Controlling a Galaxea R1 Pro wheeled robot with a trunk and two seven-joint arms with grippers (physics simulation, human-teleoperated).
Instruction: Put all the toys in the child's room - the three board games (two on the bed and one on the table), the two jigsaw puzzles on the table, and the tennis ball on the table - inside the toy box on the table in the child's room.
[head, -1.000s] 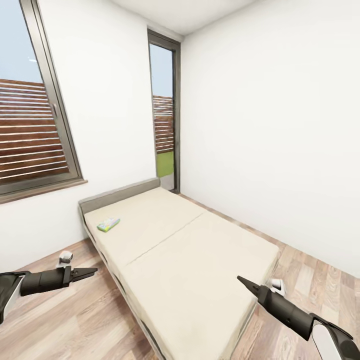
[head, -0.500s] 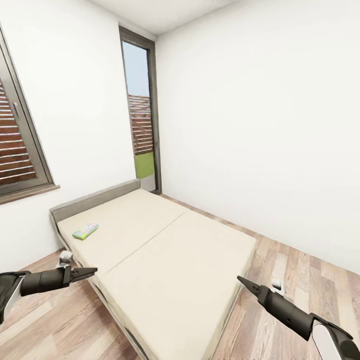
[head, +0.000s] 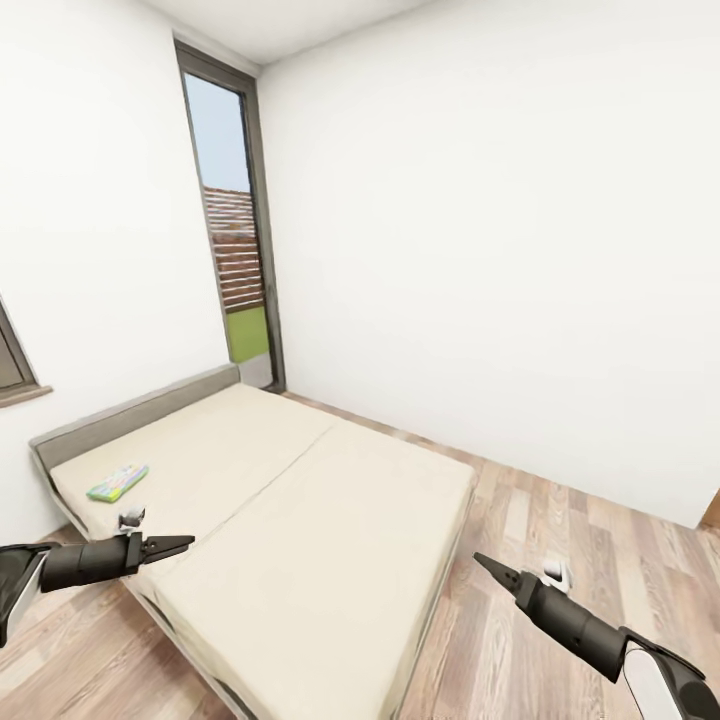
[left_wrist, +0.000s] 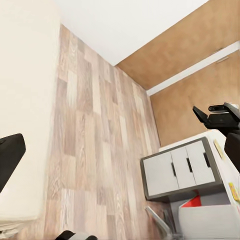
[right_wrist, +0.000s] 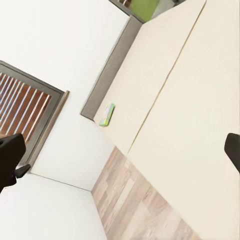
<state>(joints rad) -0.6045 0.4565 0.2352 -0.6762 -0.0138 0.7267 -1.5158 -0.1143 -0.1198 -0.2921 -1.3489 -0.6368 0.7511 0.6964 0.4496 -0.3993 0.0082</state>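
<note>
A thin rectangular board game (head: 118, 482) is lying flat on the cream-beige bed (head: 300, 520), near the grey headboard end and on the half left of the mattress seam. Its cover is showing light blue with green and pink patches; the print is too small to read. From the right wrist camera the same box (right_wrist: 107, 115) is showing a green edge and is resting close to the mattress's side. The left gripper (head: 180, 544) is hovering over the bed's near-left edge with its fingers wide apart, holding nothing. The right gripper (head: 487, 567) is hanging above the wood-plank floor (head: 560, 560) beside the bed's foot, its dark fingers narrowing to a point, empty. A narrow tall window (head: 232, 230) is standing behind the headboard.
</note>
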